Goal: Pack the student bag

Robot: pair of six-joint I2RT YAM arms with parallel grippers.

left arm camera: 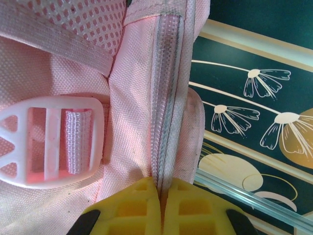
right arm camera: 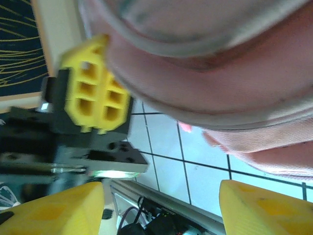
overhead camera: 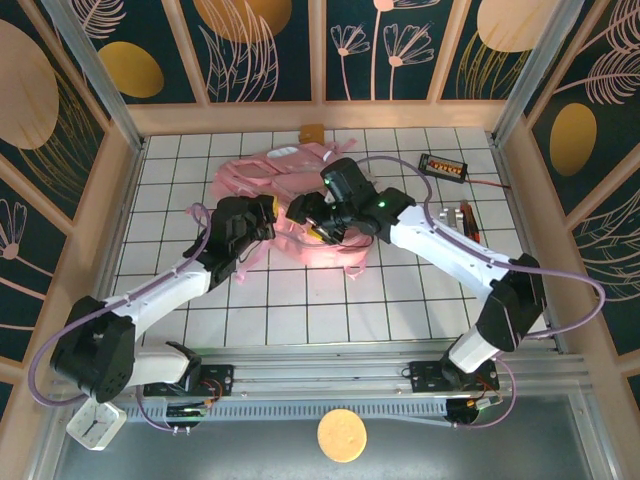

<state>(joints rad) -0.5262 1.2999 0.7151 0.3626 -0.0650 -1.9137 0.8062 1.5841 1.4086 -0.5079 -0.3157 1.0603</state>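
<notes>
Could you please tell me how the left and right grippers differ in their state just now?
The left gripper is shut on the bag at its zip seam; the right gripper is open, holding nothing. The left's jaws meet; the right's stand wide apart. Both are yellow-tipped and by the bag.

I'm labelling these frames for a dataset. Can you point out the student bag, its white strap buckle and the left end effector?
student bag [overhead camera: 245, 178], top external view, bare pink fabric.
white strap buckle [left arm camera: 52, 142], left wrist view, its central bar.
left end effector [left arm camera: 160, 186], left wrist view, where its closed yellow tips meet.
</notes>
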